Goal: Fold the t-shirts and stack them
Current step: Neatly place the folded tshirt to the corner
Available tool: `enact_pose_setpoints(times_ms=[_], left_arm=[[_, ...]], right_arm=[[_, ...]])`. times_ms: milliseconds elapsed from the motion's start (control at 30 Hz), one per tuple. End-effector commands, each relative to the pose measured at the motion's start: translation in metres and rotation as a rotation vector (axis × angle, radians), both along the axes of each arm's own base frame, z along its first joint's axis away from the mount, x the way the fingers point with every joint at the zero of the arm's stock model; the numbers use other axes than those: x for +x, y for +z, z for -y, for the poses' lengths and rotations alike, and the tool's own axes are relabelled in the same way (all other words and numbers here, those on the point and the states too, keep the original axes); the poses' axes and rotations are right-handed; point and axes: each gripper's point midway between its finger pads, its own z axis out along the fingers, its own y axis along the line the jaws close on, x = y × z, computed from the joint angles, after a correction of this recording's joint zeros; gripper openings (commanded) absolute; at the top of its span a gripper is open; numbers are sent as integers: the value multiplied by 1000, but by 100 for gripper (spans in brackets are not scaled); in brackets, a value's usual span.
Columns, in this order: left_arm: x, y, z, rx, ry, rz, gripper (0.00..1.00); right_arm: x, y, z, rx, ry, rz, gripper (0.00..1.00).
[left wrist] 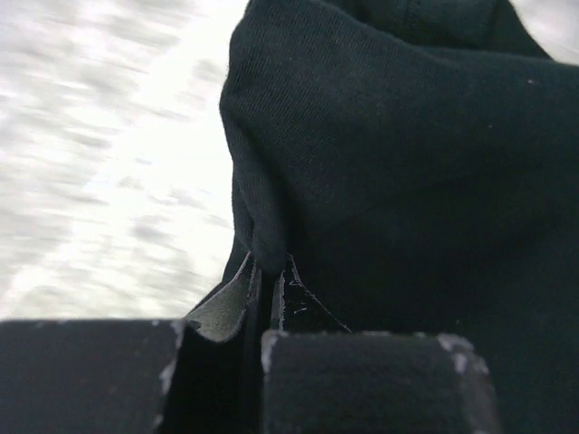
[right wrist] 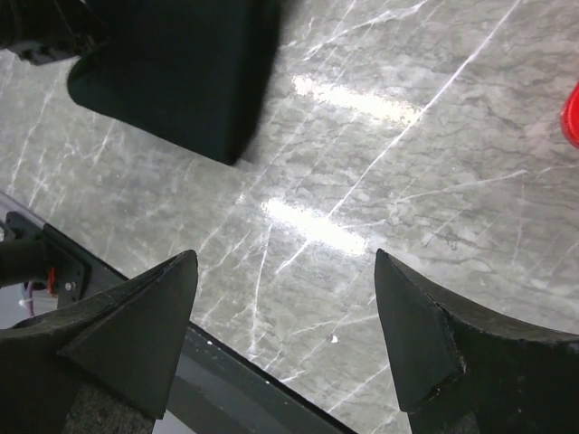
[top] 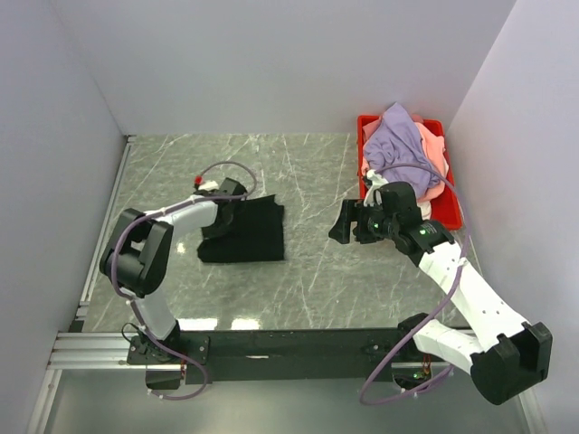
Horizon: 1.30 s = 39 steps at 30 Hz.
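Note:
The black t-shirt (top: 246, 233) lies folded into a rectangle on the marble table, left of centre. My left gripper (top: 223, 210) is at its left edge, shut on a fold of the black cloth (left wrist: 380, 181). My right gripper (top: 344, 223) is open and empty, held above bare table to the right of the shirt, whose corner shows in the right wrist view (right wrist: 181, 81). A lavender t-shirt (top: 398, 145) lies heaped on a salmon-pink one (top: 438, 163) in the red bin (top: 450, 210).
The red bin stands at the far right against the right wall. White walls close in the table on the left, back and right. A black rail (top: 298, 344) runs along the near edge between the arm bases.

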Motion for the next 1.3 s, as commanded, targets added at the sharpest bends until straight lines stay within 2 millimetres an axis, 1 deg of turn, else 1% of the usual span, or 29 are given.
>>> enact_pose_setpoints(times_ms=[0, 33, 67, 100, 200, 233, 267, 367, 400, 433, 467, 500, 533, 567, 633, 667, 733, 800, 867, 933, 967, 1033, 1067, 1100, 1133, 1167, 1200, 1233, 1267], left_arm=[[-11, 13, -54, 202, 56, -54, 0], [-9, 17, -67, 241, 84, -45, 0], [-7, 19, -72, 247, 95, -41, 0], [-1, 20, -82, 244, 103, -32, 0], [9, 18, -98, 202, 121, -30, 0], [16, 15, -108, 169, 154, -24, 0], [25, 15, -104, 119, 134, -19, 0], [43, 12, -109, 106, 137, -2, 0], [52, 11, -113, 108, 147, -6, 0], [55, 10, -116, 108, 161, -17, 0], [64, 17, -119, 109, 174, -15, 0], [68, 16, -122, 112, 181, -24, 0], [70, 10, -130, 129, 194, -46, 1], [81, 16, -132, 134, 193, -31, 0], [85, 11, -139, 145, 203, -47, 0], [89, 14, -141, 150, 204, -42, 0], [90, 12, -148, 157, 210, -49, 0], [93, 12, -148, 141, 203, -41, 0], [102, 14, -145, 114, 178, -15, 0], [106, 14, -149, 118, 183, -12, 0], [111, 20, -153, 137, 199, 2, 0], [114, 18, -162, 152, 222, -6, 1], [121, 22, -166, 148, 236, 9, 0], [123, 18, -169, 141, 252, 6, 0], [125, 18, -183, 133, 289, 10, 0], [134, 24, -187, 117, 306, 34, 0], [135, 19, -197, 109, 328, 25, 0], [139, 21, -203, 111, 342, 34, 0], [147, 30, -209, 115, 355, 58, 1]], right_arm=[[3, 3, -5, 32, 27, 15, 85], [3, 3, -5, 34, 28, 13, 85], [3, 2, -4, 36, 26, 9, 85], [4, 1, -4, 35, 25, 11, 85], [6, -1, -1, 28, 8, 10, 85], [7, -1, -1, 26, 6, 9, 85], [8, -1, 0, 26, 1, 11, 85], [10, -3, 3, 17, -12, 8, 85], [10, -5, 4, 13, -16, 3, 85], [11, -5, 5, 9, -22, 5, 85], [11, -5, 6, 7, -23, 4, 85], [12, -6, 7, 4, -27, 2, 85], [13, -7, 7, 3, -27, 1, 85], [13, -7, 7, 3, -28, -1, 85], [15, -9, 8, -1, -36, -9, 85], [15, -11, 9, -5, -38, -14, 85], [17, -12, 10, -9, -45, -23, 85], [19, -12, 11, -7, -51, -22, 85], [20, -15, 11, -12, -53, -33, 85], [21, -17, 12, -12, -56, -40, 85], [21, -17, 12, -13, -55, -41, 85], [21, -18, 13, -16, -61, -43, 85], [22, -19, 14, -16, -64, -42, 85], [21, -20, 15, -20, -66, -43, 85], [22, -21, 16, -29, -74, -41, 85], [22, -21, 18, -34, -78, -41, 85], [22, -21, 19, -36, -83, -38, 85], [23, -20, 20, -40, -89, -34, 85], [23, -19, 20, -42, -90, -28, 85]])
